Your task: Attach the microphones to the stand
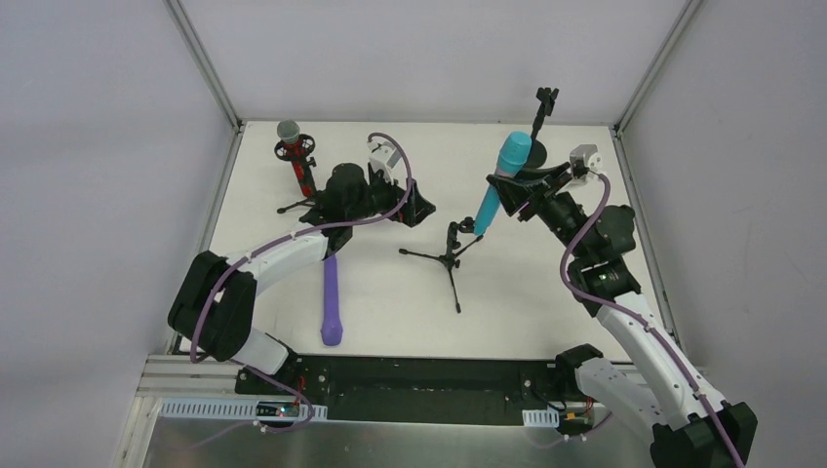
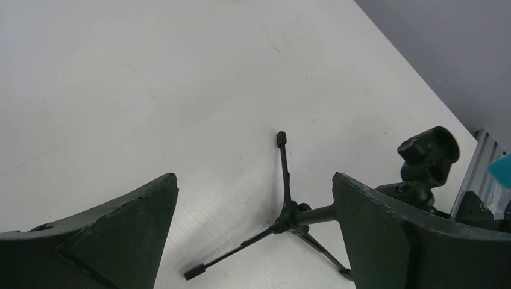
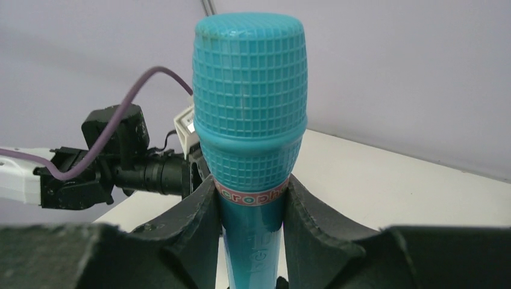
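Note:
A red microphone [image 1: 290, 131] with a grey mesh head stands upright in a small black stand [image 1: 301, 185] at the back left. A purple microphone [image 1: 332, 297] lies flat on the table near the left arm. My left gripper [image 1: 417, 209] [image 2: 254, 180] is open and empty, with the middle tripod stand [image 1: 451, 252] [image 2: 288, 215] seen between its fingers. My right gripper [image 1: 515, 195] [image 3: 250, 194] is shut on the cyan microphone [image 1: 503, 175] [image 3: 249, 102], just below its head. The microphone hangs tilted, its lower end close to that stand's clip [image 2: 430, 154].
A third black stand [image 1: 542, 105] rises at the back right. Metal frame posts [image 1: 207, 68] flank the back corners. The white table's edges [image 1: 226, 185] run close to both arms. The left arm [image 3: 114, 165] shows behind the cyan microphone in the right wrist view.

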Motion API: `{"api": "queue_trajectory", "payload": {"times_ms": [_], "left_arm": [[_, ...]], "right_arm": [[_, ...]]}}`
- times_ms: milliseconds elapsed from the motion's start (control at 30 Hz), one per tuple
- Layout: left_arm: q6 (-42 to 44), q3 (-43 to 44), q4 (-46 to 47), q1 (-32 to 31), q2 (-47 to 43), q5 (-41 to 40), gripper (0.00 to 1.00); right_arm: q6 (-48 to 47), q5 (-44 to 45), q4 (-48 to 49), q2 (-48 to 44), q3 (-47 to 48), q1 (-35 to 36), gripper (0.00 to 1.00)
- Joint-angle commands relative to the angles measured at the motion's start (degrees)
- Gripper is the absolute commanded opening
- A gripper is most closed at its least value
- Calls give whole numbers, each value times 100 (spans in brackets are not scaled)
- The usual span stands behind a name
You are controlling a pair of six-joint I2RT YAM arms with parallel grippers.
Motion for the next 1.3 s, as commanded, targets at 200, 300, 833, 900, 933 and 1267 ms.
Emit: {"api": "queue_trajectory", "payload": {"times_ms": [200,300,833,900,933,1267], "left_arm": [[-249,459,-269,47,308,233,99],[-153,458,-283,46,303,238,99],[-208,497,-208,44,390,407,99],[-209,492,-214,46,390,429,99],[-215,496,-208,47,390,448,99],[-250,491,-144,47,408,606,99]], "right_arm": [[-233,708,715,365,301,-6,0],[-255,624,787,543,236,-10,0],[-682,562,767,538,-130,-7,0],[-747,516,679,528,-172,-2,0],[-794,468,641,525,-189,-1,0],[-1213,287,664,532,-520,215,0]]}}
